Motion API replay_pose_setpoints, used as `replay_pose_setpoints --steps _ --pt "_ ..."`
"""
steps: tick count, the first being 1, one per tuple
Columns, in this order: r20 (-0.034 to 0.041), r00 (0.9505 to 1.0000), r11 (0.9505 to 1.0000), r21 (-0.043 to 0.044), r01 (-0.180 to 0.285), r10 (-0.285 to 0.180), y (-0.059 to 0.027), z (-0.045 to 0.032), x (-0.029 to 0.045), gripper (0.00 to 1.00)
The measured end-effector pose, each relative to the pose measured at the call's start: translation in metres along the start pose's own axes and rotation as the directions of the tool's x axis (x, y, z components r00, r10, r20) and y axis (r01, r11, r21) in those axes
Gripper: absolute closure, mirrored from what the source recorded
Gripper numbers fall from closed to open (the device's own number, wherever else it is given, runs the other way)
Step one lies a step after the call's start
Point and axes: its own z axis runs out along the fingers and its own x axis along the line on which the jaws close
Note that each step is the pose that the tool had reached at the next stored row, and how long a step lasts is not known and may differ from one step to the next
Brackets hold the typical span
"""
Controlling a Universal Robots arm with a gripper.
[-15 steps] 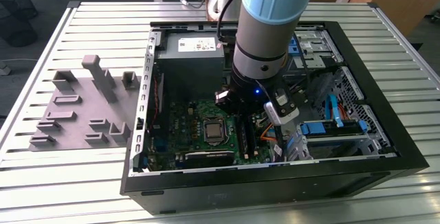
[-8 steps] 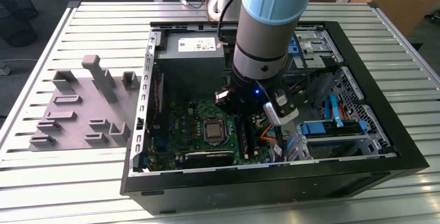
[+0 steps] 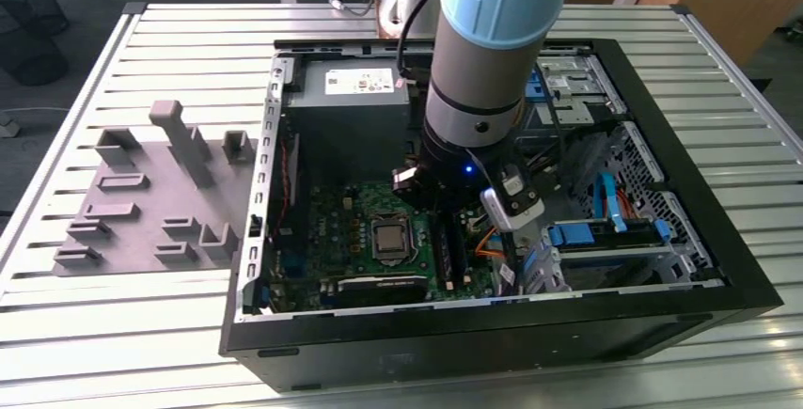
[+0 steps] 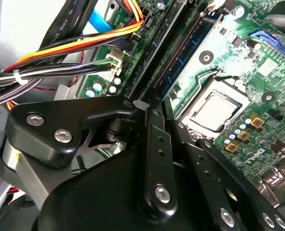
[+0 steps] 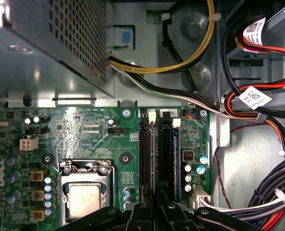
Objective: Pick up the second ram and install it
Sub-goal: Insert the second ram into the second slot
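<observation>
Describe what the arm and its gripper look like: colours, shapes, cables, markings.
In the exterior view the arm is a thick round column: a pale blue cap on top, then silver-grey and black sections. A small blue light glows near its lower end, beside a white-and-grey block, and a dark cable runs along it. In the second wrist view the gripper is matt black, built of flat linkage bars joined by silver screws.

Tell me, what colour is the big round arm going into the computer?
Light blue on top, then silver and black lower down. The exterior view shows it best.
</observation>
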Motion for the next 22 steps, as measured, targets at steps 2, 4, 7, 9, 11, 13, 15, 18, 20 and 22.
replay_pose_setpoints --steps 2,4,7,9,11,13,15,18,20,22 --pt "0.0 1.0 1.0 -0.0001 0.0 0.0 0.0 0.0 0.0 0.86" --pt "0.0 1.0 1.0 -0.0001 0.0 0.0 0.0 0.0001 0.0 0.86" --pt "0.0 1.0 1.0 -0.0001 0.0 0.0 0.0 0.0001 0.0 0.86" --pt "0.0 1.0 1.0 -0.0001 0.0 0.0 0.0 0.0001 0.0 0.86" --pt "0.0 1.0 1.0 -0.0001 0.0 0.0 0.0 0.0001 0.0 0.86" --pt "0.0 1.0 1.0 -0.0001 0.0 0.0 0.0 0.0002 0.0 0.85" --pt "0.0 1.0 1.0 -0.0001 0.0 0.0 0.0 0.0002 0.0 0.79" --pt "0.0 1.0 1.0 -0.0001 0.0 0.0 0.0 0.0001 0.0 0.79" --pt "0.0 1.0 1.0 -0.0002 0.0 0.0 0.0001 -0.003 0.0 0.79" --pt "0.0 1.0 1.0 -0.0003 0.0 0.0 0.0003 -0.0113 0.0001 0.79"
